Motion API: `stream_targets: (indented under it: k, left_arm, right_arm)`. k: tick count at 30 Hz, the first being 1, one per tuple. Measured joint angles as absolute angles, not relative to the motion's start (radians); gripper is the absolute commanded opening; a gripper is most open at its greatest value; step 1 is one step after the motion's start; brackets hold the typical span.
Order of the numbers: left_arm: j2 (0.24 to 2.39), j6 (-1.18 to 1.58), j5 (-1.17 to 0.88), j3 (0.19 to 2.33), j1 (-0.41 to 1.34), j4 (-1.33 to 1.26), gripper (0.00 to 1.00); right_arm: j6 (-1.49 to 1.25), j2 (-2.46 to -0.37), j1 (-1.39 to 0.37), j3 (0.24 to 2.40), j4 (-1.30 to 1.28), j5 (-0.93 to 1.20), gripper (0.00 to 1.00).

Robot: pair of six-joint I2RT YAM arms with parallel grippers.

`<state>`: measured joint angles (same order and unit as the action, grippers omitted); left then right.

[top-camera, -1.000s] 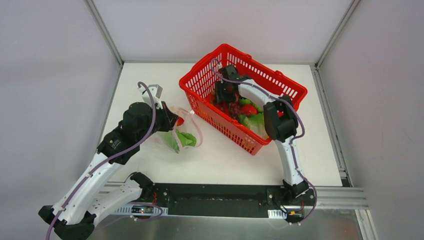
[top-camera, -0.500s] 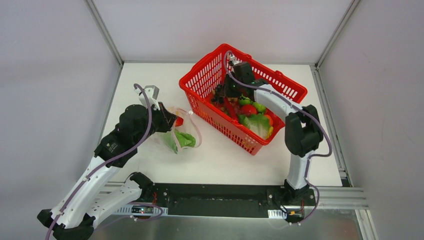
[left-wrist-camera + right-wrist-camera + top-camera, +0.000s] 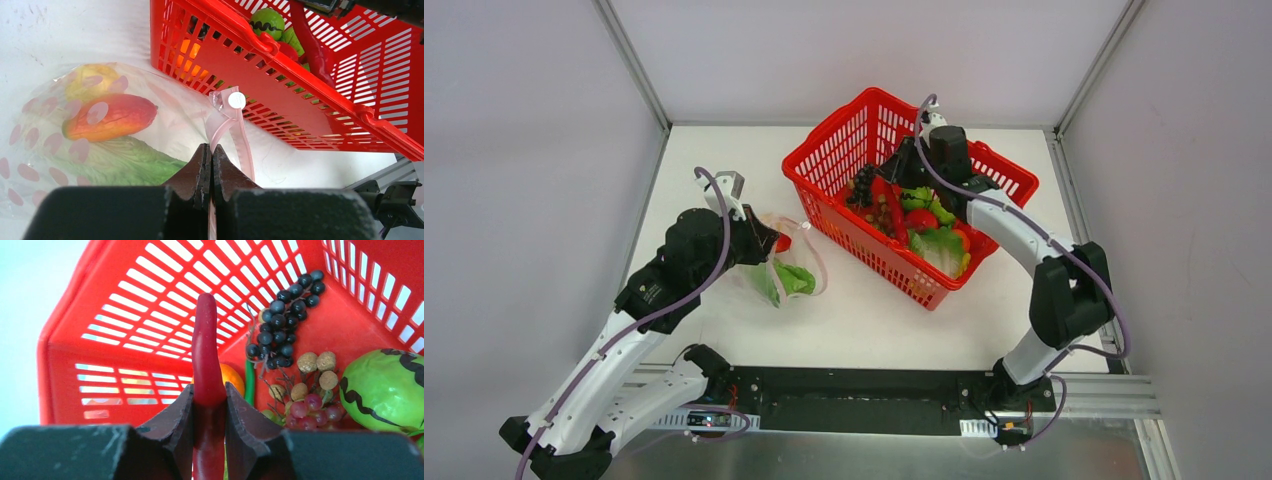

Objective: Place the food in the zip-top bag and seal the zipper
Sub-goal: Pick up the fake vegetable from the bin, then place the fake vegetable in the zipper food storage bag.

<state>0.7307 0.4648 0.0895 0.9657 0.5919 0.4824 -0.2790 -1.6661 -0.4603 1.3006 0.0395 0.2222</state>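
White table, white walls around it. Far left: left gripper has its fingers closed flat on the pink zipper strip, pinching the bag at its mouth. Bag lies on the table just left of the basket, zipper side toward it. Inside the bag: green leaf, red-orange fruit, yellow fruit. More food sits in the basket: dark grapes, striped green fruit, others. Right: right gripper is over the basket's far side, fingers clamped on a long red chili, tip pointing away from the wrist. Step looks like carrying the chili to the bag. To do it well, lift the chili clear of the basket rim before swinging left. Bring it in tip first, with the left holding the lip up so the mouth gapes. Can't tell if the mouth is wide enough now. Let go only once most of the chili is inside.
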Motion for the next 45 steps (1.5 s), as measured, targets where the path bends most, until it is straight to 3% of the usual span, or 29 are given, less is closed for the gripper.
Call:
stream_targets:
  k: [17, 28, 34, 45]
  left_arm:
    - [0.733, 0.465, 0.086, 0.966, 0.592, 0.479, 0.00]
    - [0.753, 0.465, 0.070, 0.966, 0.592, 0.466, 0.00]
    - [0.753, 0.465, 0.068, 0.966, 0.592, 0.460, 0.00]
    - [0.797, 0.466, 0.044, 0.966, 0.592, 0.445, 0.00]
  right_arm:
    - [-0.389, -1.386, -0.430, 1.137, 0.325, 0.423, 0.05]
    - [-0.414, -1.322, -0.434, 1.114, 0.375, 0.558, 0.09]
    - [-0.371, -1.324, -0.483, 1.139, 0.285, 0.678, 0.10]
    - [-0.146, -1.437, -0.582, 1.314, -0.070, 0.566, 0.12]
